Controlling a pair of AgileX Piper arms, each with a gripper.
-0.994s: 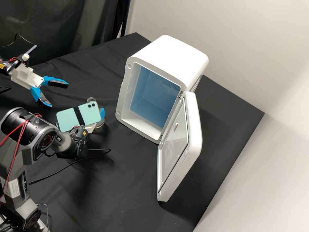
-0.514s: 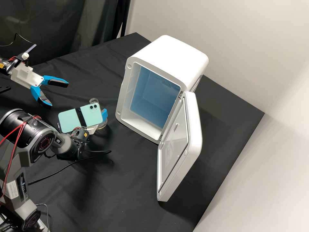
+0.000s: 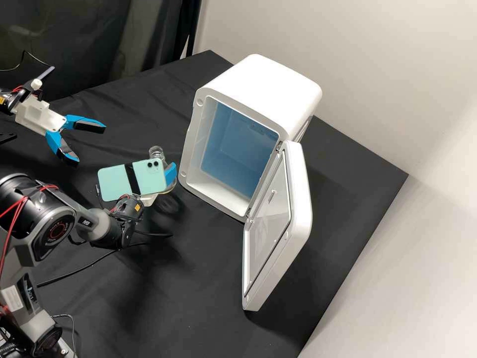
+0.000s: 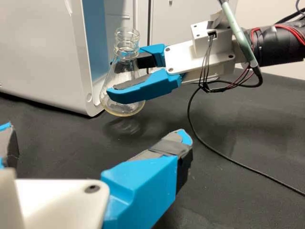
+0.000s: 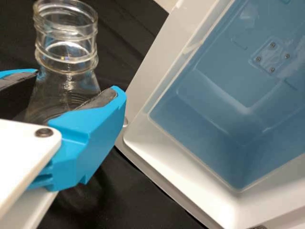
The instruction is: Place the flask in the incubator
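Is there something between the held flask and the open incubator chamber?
Nothing visible. The right gripper holds the flask just outside the incubator, whose door is swung aside, leaving the blue chamber open.

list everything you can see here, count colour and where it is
bench: 1, black, under everything
incubator: 1, white with blue inside, on the bench, its door open
flask: 1, clear glass, just before the incubator's opening
phone: 1, mint green, on the right arm's wrist
cable: 1, black, on the bench
left gripper: 1, white and blue, open, apart from the flask
right gripper: 1, white and blue, shut on the flask
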